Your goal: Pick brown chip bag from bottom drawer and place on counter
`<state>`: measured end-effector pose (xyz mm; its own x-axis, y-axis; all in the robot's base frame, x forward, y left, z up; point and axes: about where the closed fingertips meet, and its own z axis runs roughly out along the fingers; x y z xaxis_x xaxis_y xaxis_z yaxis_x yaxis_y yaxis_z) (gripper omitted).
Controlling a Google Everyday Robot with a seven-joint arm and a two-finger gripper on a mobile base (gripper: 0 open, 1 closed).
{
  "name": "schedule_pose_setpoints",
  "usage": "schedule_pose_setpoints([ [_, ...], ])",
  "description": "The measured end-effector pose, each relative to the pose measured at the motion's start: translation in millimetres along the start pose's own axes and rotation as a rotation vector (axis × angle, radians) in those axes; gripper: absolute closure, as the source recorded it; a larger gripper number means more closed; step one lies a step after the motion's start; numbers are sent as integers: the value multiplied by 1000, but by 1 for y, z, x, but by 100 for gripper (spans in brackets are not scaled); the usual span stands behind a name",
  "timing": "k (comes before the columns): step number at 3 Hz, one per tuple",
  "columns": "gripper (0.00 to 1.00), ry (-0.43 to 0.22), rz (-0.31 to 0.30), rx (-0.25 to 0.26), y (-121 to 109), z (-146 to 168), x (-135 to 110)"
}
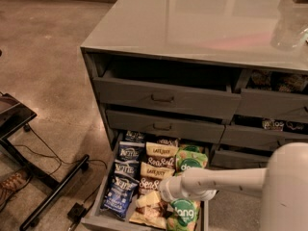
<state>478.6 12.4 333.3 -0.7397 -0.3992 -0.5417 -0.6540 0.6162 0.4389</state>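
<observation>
The bottom drawer [102, 196] is pulled out and packed with snack bags. Several brown chip bags with cream "LATE JULY" bands lie in its middle column, one at the back [161, 151] and one below it [153, 170]. My gripper [162, 192] is at the end of the white arm [226, 182], which reaches in from the right. It is low over the middle column, just above a brown "Sea Salt" bag [148, 185]. The arm's end hides part of the bags beneath it. The glossy grey counter [192, 18] lies above, at the top of the cabinet.
Dark blue Kettle bags [126, 154] fill the drawer's left column and green dang bags [190, 160] its right. Partly open drawers with dark handles [162, 99] sit above. A black stand with cables [43, 196] is on the floor at left. A clear object [288, 32] sits at the counter's right edge.
</observation>
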Motion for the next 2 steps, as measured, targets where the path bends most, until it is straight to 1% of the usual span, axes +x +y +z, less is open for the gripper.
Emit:
schedule_pose_setpoints([
  [1,0,-82,48,55,-26,26,1],
  [2,0,-88,59,59,-29,29,5],
])
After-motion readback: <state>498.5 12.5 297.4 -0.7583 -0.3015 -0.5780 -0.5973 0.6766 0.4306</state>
